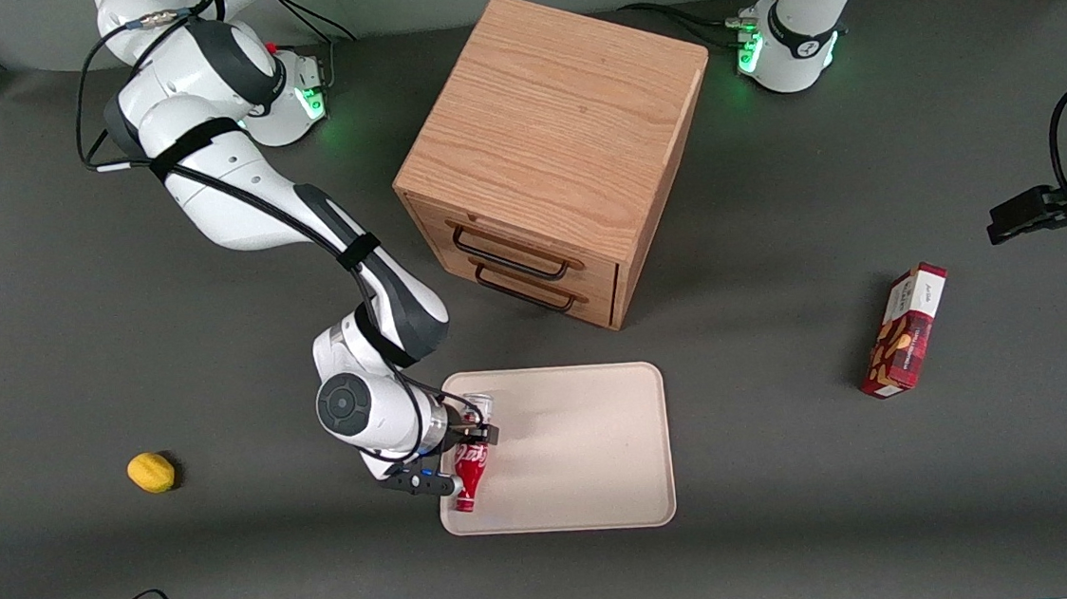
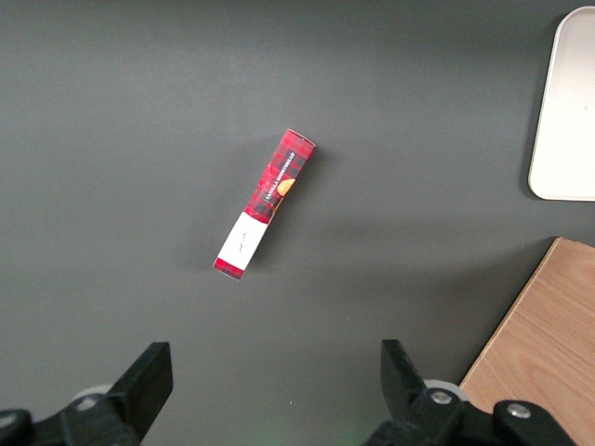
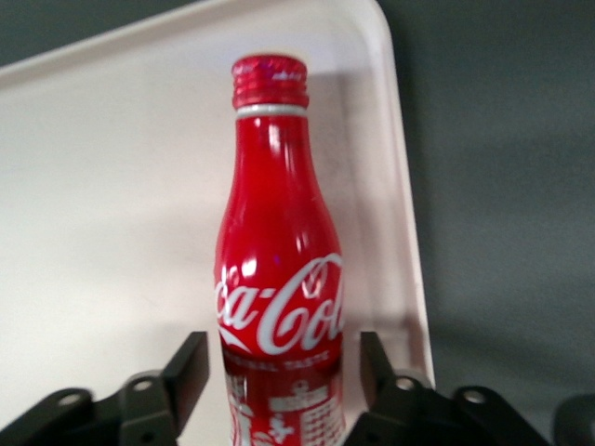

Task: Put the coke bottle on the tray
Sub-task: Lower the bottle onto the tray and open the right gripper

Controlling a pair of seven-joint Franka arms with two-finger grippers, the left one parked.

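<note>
Since everything hangs on how the let-go goes, here's my rundown, one camera at a time:

Front view, bottle: the coke bottle (image 1: 471,471) lies on its side on the tray (image 1: 593,447), right along the edge at the working arm's end, cap toward the camera and silver base toward the drawer cabinet (image 1: 551,155).
Front view, gripper: the gripper (image 1: 473,430) sits over the bottle's lower body, low over the tray.
Front view, risk: that bottle is round and it's hugging the rim, so a sloppy release could roll it up against the lip or over it onto the table.
Front view, other stuff: a lemon (image 1: 151,471) lies well off toward the working arm's end and a snack box (image 1: 905,331) toward the parked arm's end, both too far away to interfere.
Left wrist view: just the snack box (image 2: 265,203), a corner of the tray (image 2: 567,111) and a bit of cabinet (image 2: 544,344); no bottle here.
Right wrist view, jaws: the fingers (image 3: 186,372) stand either side of the bottle (image 3: 279,269), with a thin gap showing on each side, so I read them as let go.
Right wrist view, risk: the rim (image 3: 404,223) runs just beside the bottle, so a finger snagging it on the way up could drag it off.
</note>
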